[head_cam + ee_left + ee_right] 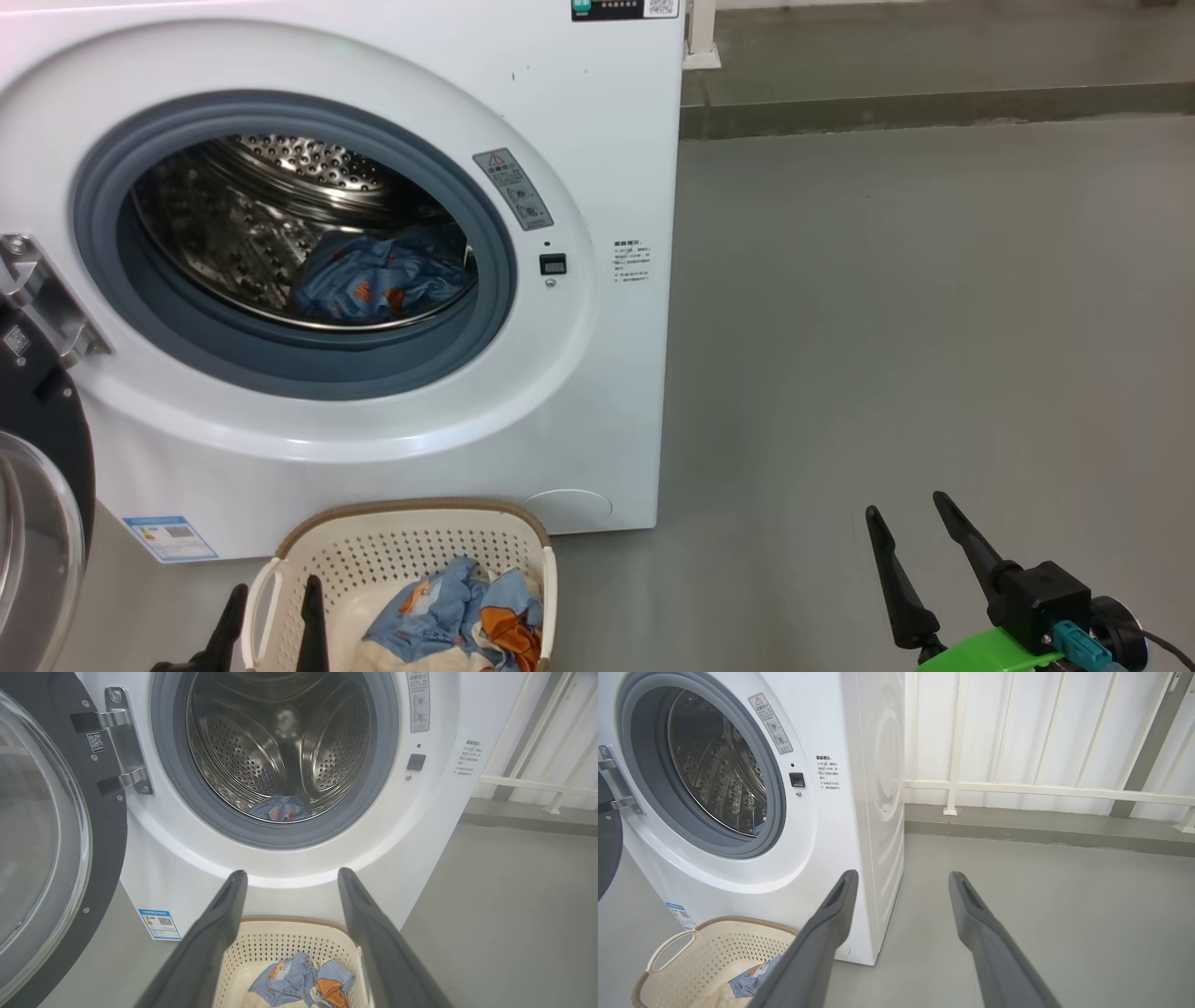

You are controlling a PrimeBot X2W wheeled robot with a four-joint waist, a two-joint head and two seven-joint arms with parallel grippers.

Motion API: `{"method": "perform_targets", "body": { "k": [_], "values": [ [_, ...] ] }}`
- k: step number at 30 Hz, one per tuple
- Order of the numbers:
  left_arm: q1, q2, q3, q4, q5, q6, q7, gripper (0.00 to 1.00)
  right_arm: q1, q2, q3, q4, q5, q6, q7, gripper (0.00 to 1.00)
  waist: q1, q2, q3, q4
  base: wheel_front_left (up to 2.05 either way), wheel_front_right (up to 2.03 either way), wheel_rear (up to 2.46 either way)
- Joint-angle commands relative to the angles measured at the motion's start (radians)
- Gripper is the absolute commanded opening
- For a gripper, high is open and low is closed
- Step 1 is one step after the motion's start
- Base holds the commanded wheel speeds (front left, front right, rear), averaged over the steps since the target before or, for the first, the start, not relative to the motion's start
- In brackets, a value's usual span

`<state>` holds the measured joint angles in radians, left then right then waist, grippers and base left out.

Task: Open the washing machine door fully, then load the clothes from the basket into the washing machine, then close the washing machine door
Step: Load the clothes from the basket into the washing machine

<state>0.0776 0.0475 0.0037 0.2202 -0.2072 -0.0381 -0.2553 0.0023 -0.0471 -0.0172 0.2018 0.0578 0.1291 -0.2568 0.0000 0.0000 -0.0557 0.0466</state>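
Note:
The white washing machine point(579, 140) stands with its door point(37, 523) swung wide open to the left; the door's black rim and glass bowl point(37, 826) show large in the left wrist view. One light blue garment point(373, 280) lies in the steel drum point(280, 742). The cream basket point(411, 551) sits on the floor in front of the washer, holding blue, orange and cream clothes point(467, 611). My left gripper point(271, 611) is open beside the basket's left handle, empty. Over the bare floor to the right, my right gripper point(906, 532) is open and empty.
Grey floor point(934, 327) stretches to the right of the washer. A white railing point(1017, 786) runs along the wall behind it. The open door's hinge point(121, 742) juts at the washer's left side.

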Motion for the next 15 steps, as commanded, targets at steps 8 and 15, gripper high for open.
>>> {"method": "perform_targets", "body": {
  "k": [8,15],
  "values": [
    [-0.037,0.005,0.029,-0.014,0.012,-0.002,-0.006,1.0,-0.017,-0.003,0.025,-0.023,0.003,0.002,-0.005,1.0,0.0,0.0,0.009,0.004,0.0,0.0,0.0],
    [-0.04,0.004,0.026,-0.01,0.009,-0.002,-0.006,1.0,-0.018,-0.003,0.027,-0.027,0.0,0.002,-0.005,1.0,0.0,0.0,0.028,0.0,0.0,0.0,0.0]
  ]
}}
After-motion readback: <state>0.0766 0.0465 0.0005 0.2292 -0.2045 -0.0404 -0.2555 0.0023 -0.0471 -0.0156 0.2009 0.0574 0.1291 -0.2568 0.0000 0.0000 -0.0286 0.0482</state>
